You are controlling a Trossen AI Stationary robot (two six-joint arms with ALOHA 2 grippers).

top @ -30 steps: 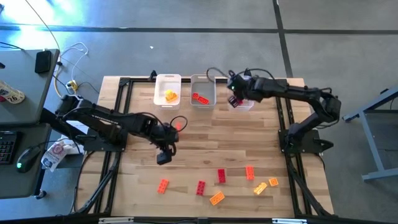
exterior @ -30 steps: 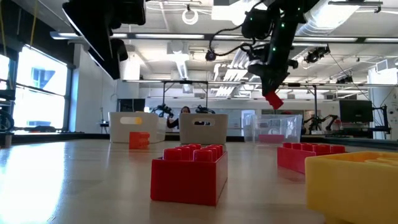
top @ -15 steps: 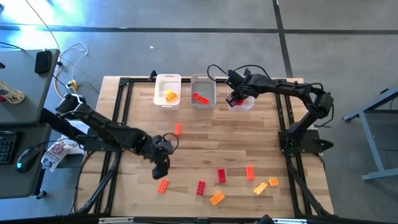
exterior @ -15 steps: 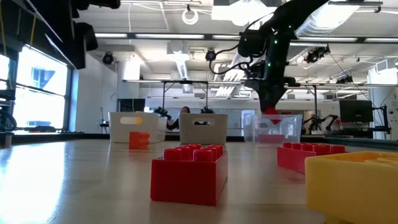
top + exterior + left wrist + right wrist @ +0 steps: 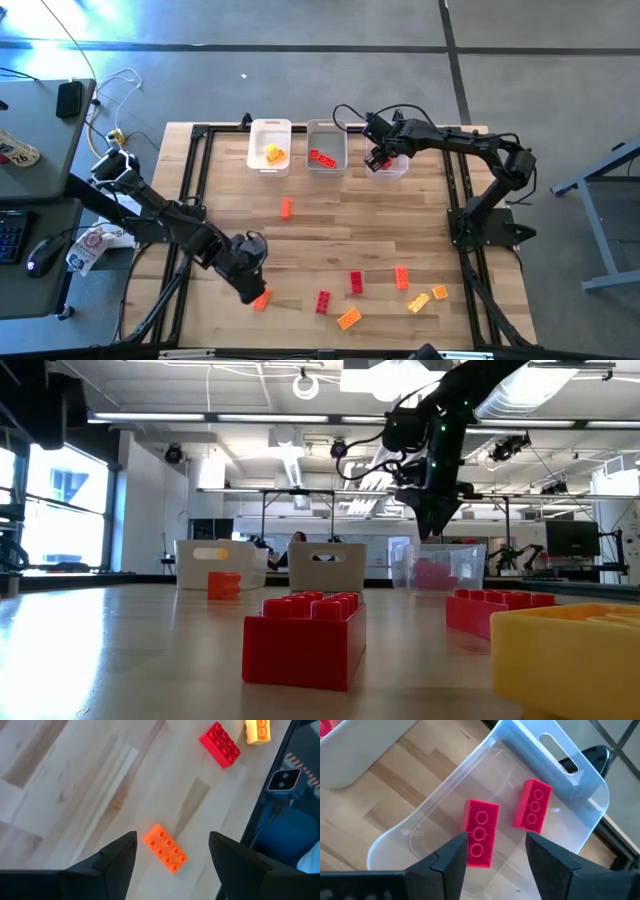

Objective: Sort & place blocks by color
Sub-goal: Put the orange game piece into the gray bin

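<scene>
Red block [image 5: 480, 833] now lying released in the clear bin [image 5: 580, 785], right gripper [image 5: 495, 851] jaws standing wide above it; left gripper [image 5: 172, 851], jaws wide, moving level over the orange block [image 5: 164, 848].

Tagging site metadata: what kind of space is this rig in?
Probably a robotics lab or workshop: open ceiling with strip lights and exposed ducts, a desk with keyboard and mouse beside the wooden table, and a second black-framed rig across the room.

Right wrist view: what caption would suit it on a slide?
Open right gripper hovering above the clear bin, where two red blocks lie side by side, apart.
</scene>
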